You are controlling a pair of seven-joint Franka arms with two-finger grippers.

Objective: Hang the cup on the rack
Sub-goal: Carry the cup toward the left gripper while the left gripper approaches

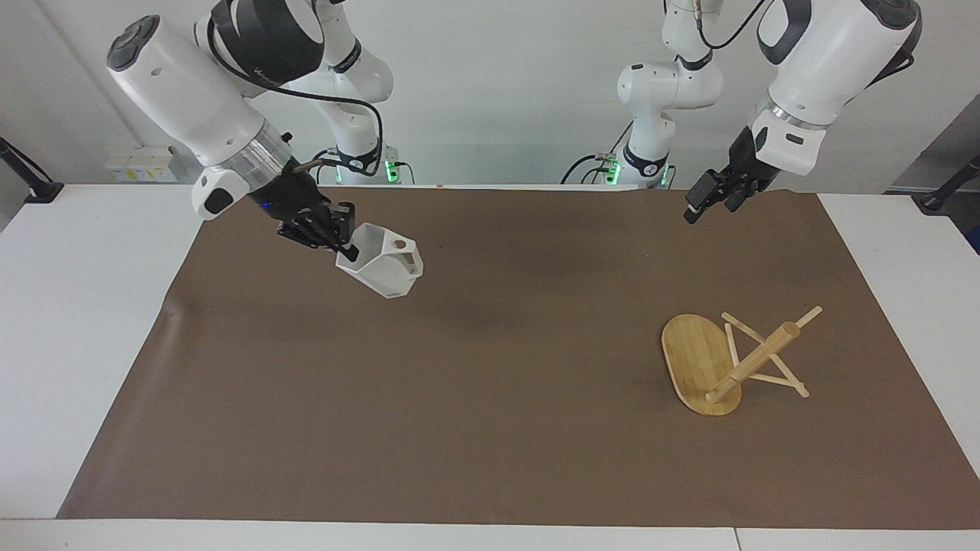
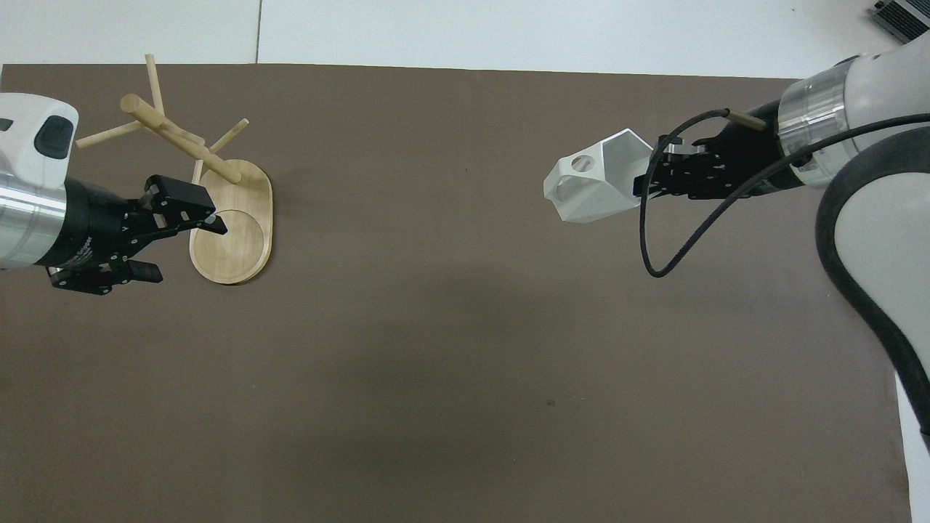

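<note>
Gripping the cup (image 1: pixel 383 266) by its rim, the right end effector (image 1: pixel 342 246) holds it tilted in the air over the brown mat (image 1: pixel 490 428) on the tabletop, handle up. Rack (image 1: pixel 727 363) stands upright twd the left arm's end. Left end effector (image 1: pixel 708 200) hangs above, jaws open, empty.

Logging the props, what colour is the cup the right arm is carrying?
Matte white cup, clearest in the facing view.

The rack (image 1: pixel 716 360) stands upright at the left arm's end, its post pointing to two o'clock in the facing view; the cup (image 1: pixel 385 262) is held above the mat (image 1: pixel 475 459).
</note>
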